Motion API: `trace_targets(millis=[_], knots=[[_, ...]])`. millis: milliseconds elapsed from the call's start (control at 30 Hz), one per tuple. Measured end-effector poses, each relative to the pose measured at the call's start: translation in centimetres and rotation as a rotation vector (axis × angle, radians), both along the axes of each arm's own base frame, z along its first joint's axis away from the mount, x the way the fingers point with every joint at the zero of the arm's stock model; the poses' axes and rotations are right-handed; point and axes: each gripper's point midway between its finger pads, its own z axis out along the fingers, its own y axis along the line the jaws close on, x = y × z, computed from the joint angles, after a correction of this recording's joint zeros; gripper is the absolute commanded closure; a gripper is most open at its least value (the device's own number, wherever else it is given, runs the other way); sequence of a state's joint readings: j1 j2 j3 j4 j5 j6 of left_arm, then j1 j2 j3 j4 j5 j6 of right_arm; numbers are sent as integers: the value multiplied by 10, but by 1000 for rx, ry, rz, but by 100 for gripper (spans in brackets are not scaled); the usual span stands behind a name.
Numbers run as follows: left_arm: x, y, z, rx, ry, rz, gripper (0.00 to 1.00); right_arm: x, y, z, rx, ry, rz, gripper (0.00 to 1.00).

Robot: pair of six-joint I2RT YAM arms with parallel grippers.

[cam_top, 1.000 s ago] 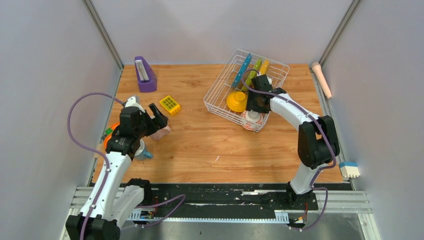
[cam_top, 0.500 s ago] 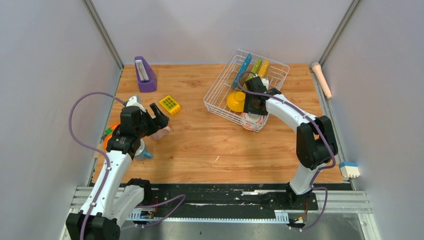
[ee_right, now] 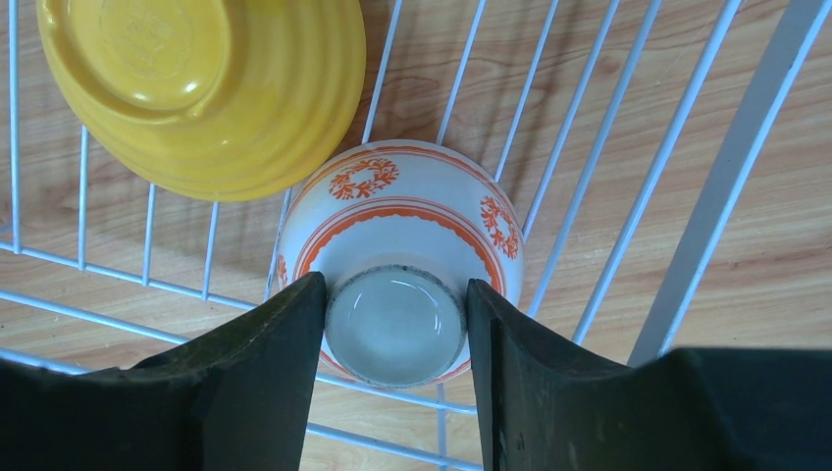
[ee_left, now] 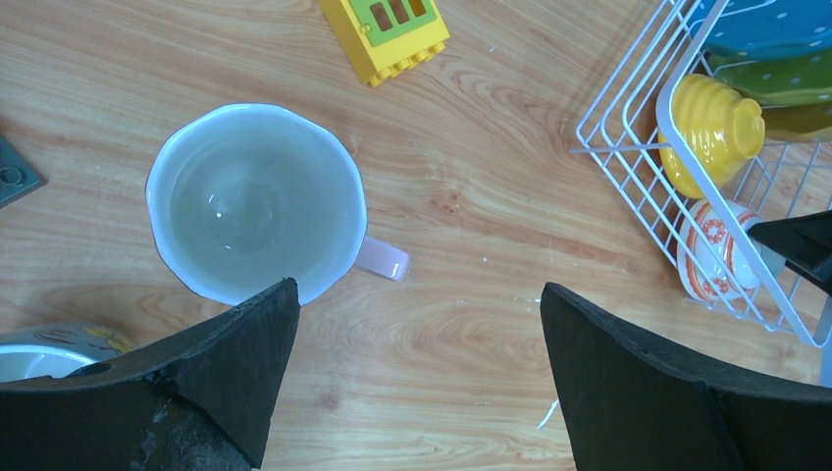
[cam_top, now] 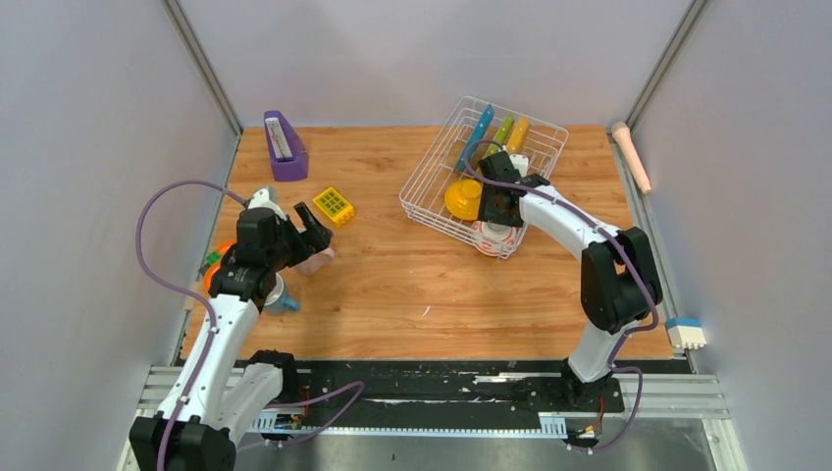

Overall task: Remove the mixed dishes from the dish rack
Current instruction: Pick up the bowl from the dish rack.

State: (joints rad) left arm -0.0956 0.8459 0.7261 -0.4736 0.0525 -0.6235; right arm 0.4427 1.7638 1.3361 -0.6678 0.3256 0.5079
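The white wire dish rack point(cam_top: 424, 169) stands at the back right. It holds blue point(cam_top: 478, 132), green point(cam_top: 500, 132) and yellow point(cam_top: 518, 130) plates upright, an overturned yellow bowl point(cam_top: 461, 199) and an overturned red-and-white bowl point(ee_right: 397, 206). My right gripper point(ee_right: 395, 324) is inside the rack, its fingers pressed on both sides of that bowl's foot ring. My left gripper point(ee_left: 417, 324) is open and empty over the table. The pinkish cup point(ee_left: 255, 201) stands upright just beyond its left finger. A blue cup point(cam_top: 282, 299) stands beside the left arm.
A yellow grid block point(cam_top: 334, 206) lies beyond the pinkish cup. A purple wedge holder point(cam_top: 284, 147) stands at the back left. An orange round gadget point(cam_top: 218, 263) sits at the left edge, partly under the arm. Rack wires point(ee_right: 589, 196) surround the right gripper.
My right gripper has shifted slightly forward and left in the rack, settling on the red-and-white bowl. The left arm has hardly moved.
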Motion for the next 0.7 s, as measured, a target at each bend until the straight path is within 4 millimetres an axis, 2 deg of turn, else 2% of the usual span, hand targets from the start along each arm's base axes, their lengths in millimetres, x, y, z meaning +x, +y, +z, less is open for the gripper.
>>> trace_targets(millis=[100, 467, 700], knots=[[0, 0, 0, -1, 0, 0, 0, 0, 0, 0, 4, -2, -15, 80], [1, -5, 3, -19, -10, -23, 0, -4, -2, 7, 17, -7, -48, 100], [2, -13, 6, -48, -23, -57, 0, -6, 3, 31, 80, -48, -33, 100]])
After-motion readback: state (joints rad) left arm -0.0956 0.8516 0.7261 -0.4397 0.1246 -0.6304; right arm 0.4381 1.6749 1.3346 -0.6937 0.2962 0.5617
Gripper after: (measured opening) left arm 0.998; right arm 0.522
